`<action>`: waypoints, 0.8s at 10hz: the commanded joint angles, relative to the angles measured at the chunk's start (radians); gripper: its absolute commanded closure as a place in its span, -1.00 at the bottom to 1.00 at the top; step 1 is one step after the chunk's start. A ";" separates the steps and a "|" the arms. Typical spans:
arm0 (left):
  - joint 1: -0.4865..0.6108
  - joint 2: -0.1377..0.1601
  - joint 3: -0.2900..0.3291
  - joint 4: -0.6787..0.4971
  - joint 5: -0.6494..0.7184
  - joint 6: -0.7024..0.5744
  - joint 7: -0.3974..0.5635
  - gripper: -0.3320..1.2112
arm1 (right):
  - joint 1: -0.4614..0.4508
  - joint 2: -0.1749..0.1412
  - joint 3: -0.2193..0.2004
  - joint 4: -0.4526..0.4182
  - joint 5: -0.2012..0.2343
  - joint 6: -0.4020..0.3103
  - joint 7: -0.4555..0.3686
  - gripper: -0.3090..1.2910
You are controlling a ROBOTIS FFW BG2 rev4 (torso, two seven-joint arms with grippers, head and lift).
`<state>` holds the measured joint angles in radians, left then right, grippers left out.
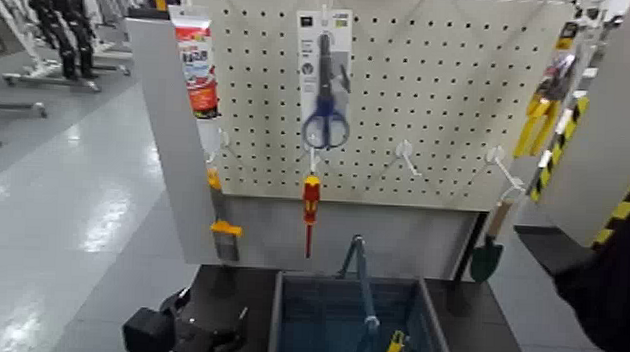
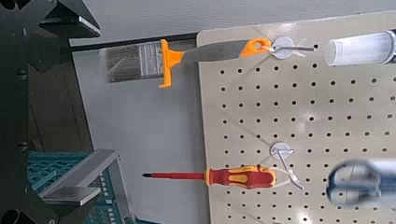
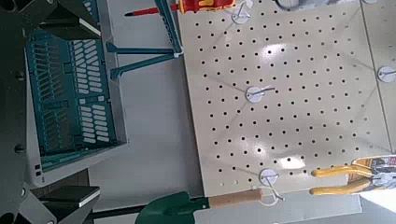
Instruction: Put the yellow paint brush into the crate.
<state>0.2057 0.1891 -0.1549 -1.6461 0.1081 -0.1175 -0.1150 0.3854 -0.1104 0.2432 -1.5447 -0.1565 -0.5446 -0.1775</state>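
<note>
Left wrist view: bring the wide-open, empty left gripper (image 2: 79,112) squarely around the hanging yellow paint brush (image 2: 166,63); close gently.

Ahead of and above your left gripper (image 1: 214,307), you have the pegboard (image 1: 382,90). On it you see the red-and-white tube (image 1: 196,69), nearest your left; then, farther right of that gripper, the blue-handled scissors (image 1: 326,113) above the red-and-yellow screwdriver (image 1: 311,203). Well right hang the green trowel (image 1: 487,259) and yellow-handled pliers (image 1: 537,124).
</note>
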 commanded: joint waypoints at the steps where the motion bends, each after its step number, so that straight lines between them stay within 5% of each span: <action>1: 0.000 -0.002 0.002 0.002 0.005 0.004 0.000 -0.42 | 0.001 0.000 -0.001 -0.002 0.000 0.000 -0.002 -0.46; 4: -0.005 -0.005 0.012 -0.001 0.021 0.022 -0.023 -0.43 | 0.003 0.002 -0.002 -0.002 0.000 0.000 -0.003 -0.46; 8: -0.069 -0.014 0.158 -0.009 0.058 0.134 -0.230 -0.42 | 0.003 0.003 -0.001 -0.002 0.000 0.000 -0.002 -0.46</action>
<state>0.1468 0.1703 -0.0129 -1.6506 0.1557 -0.0014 -0.3479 0.3881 -0.1074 0.2424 -1.5463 -0.1565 -0.5446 -0.1803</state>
